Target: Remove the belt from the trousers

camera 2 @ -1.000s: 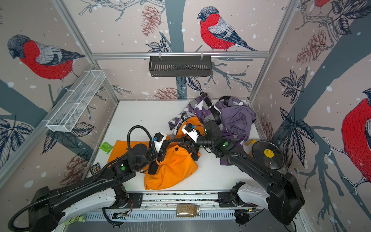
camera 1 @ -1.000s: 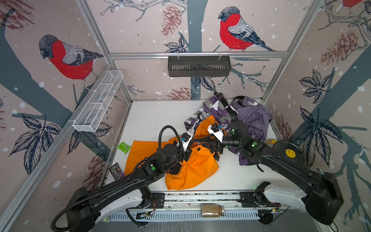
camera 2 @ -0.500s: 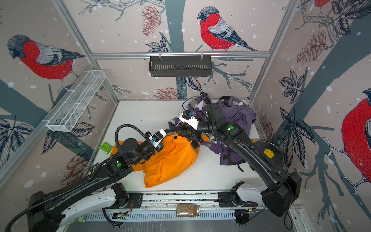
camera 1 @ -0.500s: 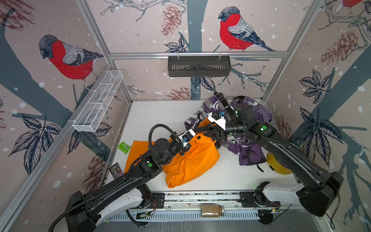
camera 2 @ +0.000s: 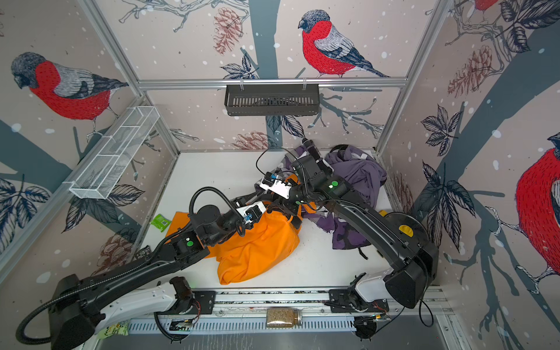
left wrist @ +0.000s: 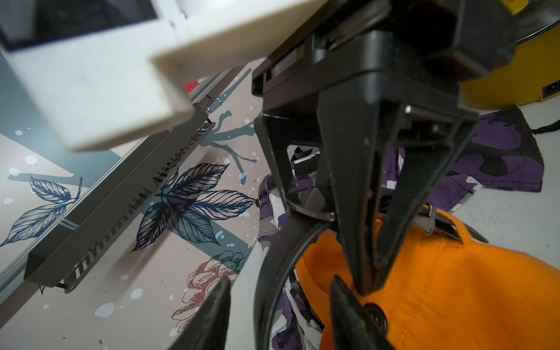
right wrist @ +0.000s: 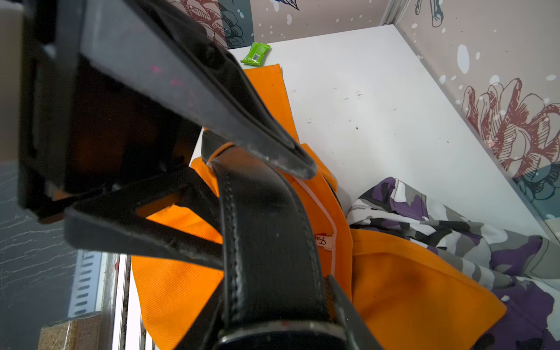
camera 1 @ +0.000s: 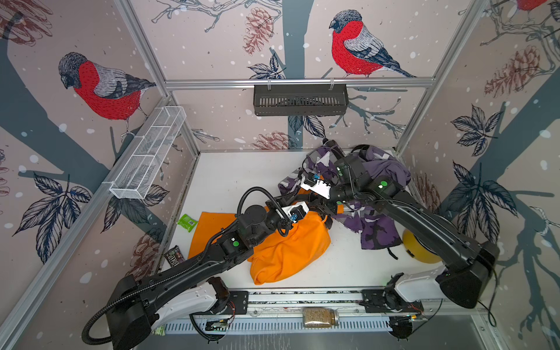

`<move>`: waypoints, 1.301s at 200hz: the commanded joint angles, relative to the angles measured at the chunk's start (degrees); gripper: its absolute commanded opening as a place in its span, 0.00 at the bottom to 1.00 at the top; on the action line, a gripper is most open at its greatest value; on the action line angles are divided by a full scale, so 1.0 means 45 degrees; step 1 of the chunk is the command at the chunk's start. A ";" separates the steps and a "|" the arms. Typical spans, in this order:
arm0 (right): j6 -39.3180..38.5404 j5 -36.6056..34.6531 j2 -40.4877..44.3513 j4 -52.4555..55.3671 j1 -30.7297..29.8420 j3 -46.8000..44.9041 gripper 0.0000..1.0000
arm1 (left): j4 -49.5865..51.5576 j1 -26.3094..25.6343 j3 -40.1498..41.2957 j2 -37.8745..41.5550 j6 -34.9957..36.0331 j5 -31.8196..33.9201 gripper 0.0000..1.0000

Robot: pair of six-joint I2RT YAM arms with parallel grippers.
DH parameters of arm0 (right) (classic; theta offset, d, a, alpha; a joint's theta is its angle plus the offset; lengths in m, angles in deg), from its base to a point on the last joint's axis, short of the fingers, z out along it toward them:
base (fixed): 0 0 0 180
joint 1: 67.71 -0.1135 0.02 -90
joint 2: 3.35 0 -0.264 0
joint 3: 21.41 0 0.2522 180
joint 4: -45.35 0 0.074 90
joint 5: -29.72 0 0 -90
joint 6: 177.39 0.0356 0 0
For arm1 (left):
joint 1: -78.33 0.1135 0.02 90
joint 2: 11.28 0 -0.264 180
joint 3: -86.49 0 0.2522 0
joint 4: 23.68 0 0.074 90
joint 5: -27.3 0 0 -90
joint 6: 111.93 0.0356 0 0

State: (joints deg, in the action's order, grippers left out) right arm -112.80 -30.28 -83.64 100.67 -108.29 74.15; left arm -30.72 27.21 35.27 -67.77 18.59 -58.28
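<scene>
Belt (right wrist: 266, 242) mid-extraction from the orange trousers (camera 1: 291, 248), clamped in the right gripper (right wrist: 275, 285). The left gripper (left wrist: 279, 280) stands open around it; closing on it looks the next move.

Black leather belt (right wrist: 266, 242) loops up from crumpled orange trousers (camera 1: 291, 251).

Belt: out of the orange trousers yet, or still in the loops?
Still in: in the right wrist view the belt runs under a belt loop on the orange trousers.

Trousers (camera 1: 288, 248) mid-table, other garment (camera 1: 375, 230) behind-right, wrapper (camera 1: 187, 223) left, jar (camera 1: 320, 317) in front
</scene>
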 commanded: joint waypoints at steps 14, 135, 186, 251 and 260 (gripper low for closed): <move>-0.0135 0.0088 -0.0222 -0.0156 -0.0130 0.0296 0.00 | -0.1250 0.0011 0.0020 -0.0103 0.0544 -0.0375 0.65; 0.1087 -0.1018 -0.0289 -0.0792 0.0897 -0.2511 0.00 | -0.0550 0.1473 0.0861 0.0313 -0.3649 0.3846 0.00; 0.1514 0.0207 -0.0064 -0.2115 0.1200 -0.3147 0.00 | 0.0943 0.2042 0.1982 0.1818 -0.5627 0.1607 0.00; 0.2204 0.0539 -0.1095 -0.5029 0.0967 -0.5150 0.09 | -0.0067 0.0187 0.3155 0.0242 -0.8569 0.2200 0.00; 0.2255 0.0273 -0.0803 -0.5506 0.0801 -0.5636 0.23 | -0.0204 0.0155 0.3269 0.0195 -0.8556 0.2139 0.00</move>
State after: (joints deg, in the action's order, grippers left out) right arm -106.35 -17.08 -88.89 79.40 -104.81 52.44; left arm -28.49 28.07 49.26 -66.44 -14.99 -54.93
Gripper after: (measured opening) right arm 0.448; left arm 0.080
